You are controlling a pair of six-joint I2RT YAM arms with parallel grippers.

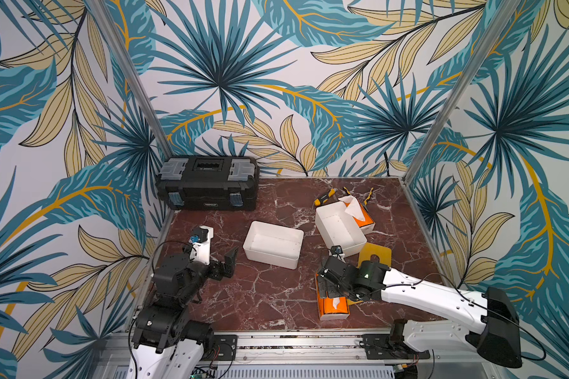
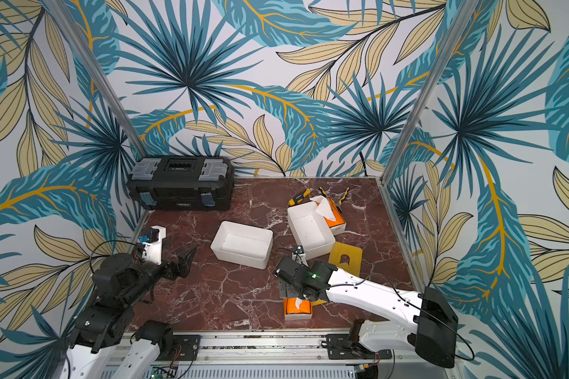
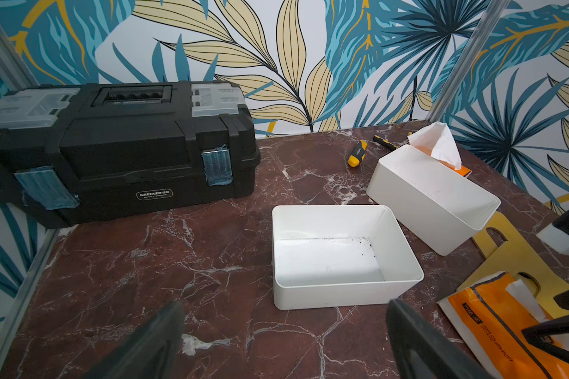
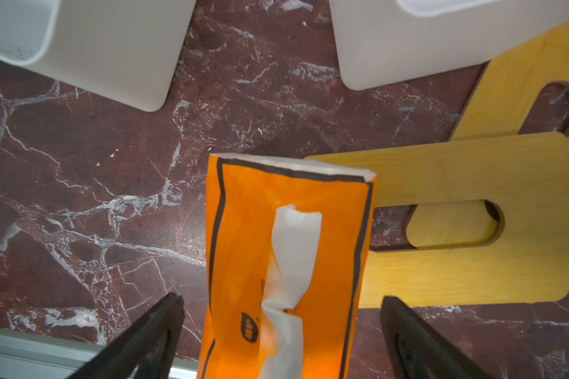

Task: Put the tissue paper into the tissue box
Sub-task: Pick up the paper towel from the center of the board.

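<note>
The right claw [image 4: 281,299] hangs spread wide over the orange tissue pack [image 4: 243,246] on the counter [image 4: 79,197], which lies between its jaws, touching neither.

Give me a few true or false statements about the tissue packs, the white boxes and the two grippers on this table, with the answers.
1. The right gripper has its jaws open, with the near orange tissue pack between them. True.
2. The black toolbox stands with its lid up. False: the lid is shut.
3. The white box nearer the left arm is empty. True.
4. The left gripper holds a tissue pack. False: its jaws are open and hold nothing.
5. The wooden lids sit on top of the boxes. False: they lie flat on the table, overlapping.
</note>
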